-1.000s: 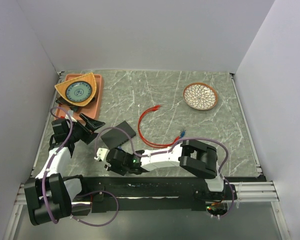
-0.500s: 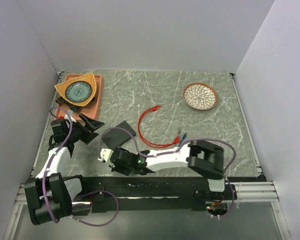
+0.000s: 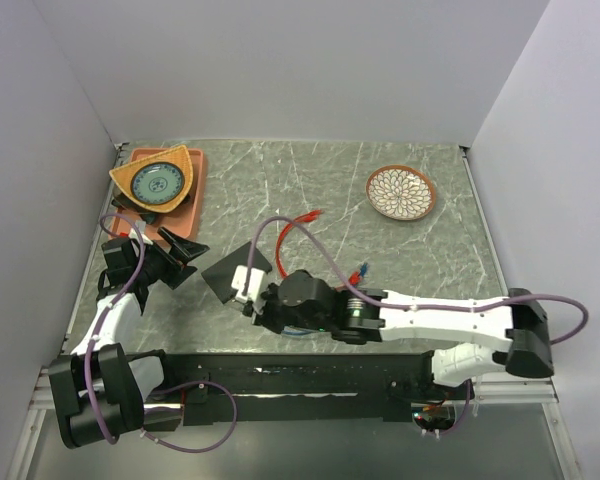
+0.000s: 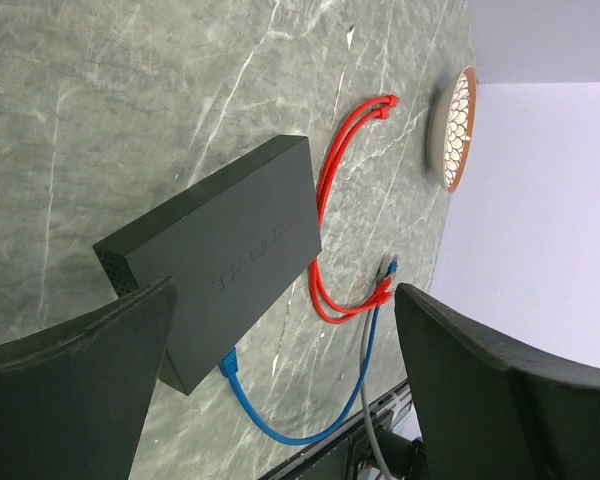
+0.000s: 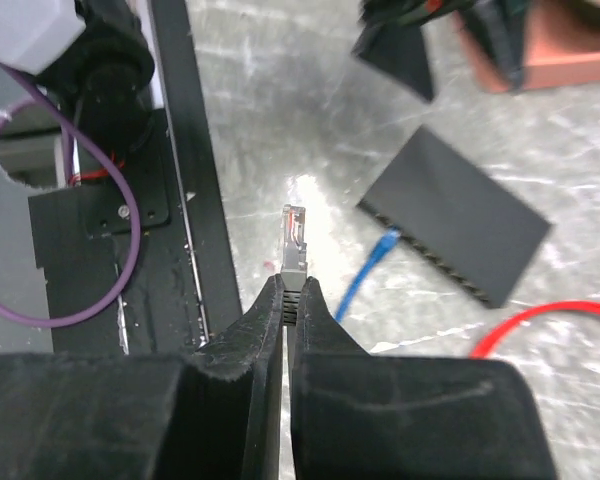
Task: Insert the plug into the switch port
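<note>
right hand pinching plug, black switch nearby

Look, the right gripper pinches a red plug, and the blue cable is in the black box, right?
No: the plug pinched by the right gripper is grey, not red, as the right wrist view shows. The blue cable is in the black box.

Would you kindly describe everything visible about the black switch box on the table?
The switch box is a flat, matte black rectangular case, plastic-looking, with faint embossed lettering on top and small vent holes on one short end. It lies flat on the marbled table. A blue cable appears plugged into one long edge, which carries a row of sockets.
</note>
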`<state>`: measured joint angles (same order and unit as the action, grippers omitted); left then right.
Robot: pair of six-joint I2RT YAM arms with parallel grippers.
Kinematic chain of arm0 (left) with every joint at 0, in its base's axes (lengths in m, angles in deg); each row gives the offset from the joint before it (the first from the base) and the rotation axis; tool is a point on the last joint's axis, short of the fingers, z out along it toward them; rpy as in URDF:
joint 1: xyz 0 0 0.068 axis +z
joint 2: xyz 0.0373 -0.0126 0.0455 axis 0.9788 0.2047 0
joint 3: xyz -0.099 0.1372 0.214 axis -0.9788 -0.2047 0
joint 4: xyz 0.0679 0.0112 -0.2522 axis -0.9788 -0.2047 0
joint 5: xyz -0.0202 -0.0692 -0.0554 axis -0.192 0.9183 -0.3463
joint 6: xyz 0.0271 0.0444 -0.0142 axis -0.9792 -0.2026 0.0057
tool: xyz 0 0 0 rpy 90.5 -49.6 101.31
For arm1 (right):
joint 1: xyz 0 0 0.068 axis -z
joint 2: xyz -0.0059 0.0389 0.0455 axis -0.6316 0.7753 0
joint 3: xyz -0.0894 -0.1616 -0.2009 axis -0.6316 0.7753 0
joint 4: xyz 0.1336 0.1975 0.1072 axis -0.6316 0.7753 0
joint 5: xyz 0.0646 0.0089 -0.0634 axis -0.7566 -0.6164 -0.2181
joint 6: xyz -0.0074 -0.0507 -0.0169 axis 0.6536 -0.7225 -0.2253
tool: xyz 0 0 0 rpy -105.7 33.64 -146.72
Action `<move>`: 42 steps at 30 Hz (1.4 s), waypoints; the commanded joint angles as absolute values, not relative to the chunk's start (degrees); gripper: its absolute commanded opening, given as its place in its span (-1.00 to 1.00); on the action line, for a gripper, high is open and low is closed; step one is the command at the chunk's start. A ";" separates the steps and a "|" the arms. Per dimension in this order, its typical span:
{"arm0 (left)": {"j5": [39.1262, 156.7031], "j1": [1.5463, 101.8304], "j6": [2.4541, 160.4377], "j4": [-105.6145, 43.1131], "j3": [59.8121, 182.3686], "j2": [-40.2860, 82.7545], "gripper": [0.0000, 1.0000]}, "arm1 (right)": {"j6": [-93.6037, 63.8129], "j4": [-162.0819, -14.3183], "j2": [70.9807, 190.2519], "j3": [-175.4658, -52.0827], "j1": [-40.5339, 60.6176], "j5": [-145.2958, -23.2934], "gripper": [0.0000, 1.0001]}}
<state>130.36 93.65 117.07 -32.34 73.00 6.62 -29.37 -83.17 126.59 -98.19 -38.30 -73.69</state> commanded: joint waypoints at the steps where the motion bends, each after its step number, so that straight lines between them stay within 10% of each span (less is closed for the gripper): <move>1: 131.84 94.01 115.92 -30.98 73.36 6.83 0.93 | -30.76 -80.54 119.60 -98.08 -36.60 -69.46 -1.00; 23: 131.84 93.92 114.60 -31.07 73.97 7.26 0.92 | -34.28 -72.54 92.78 -104.06 -27.37 -61.98 -1.00; 42: 123.06 78.46 115.74 -28.88 78.54 -1.09 0.98 | -24.18 -82.64 112.98 -92.72 -14.10 -85.77 -1.00</move>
<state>127.76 82.77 115.60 -30.96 76.14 -0.22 -28.74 -76.92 109.70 -94.96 -15.92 -76.60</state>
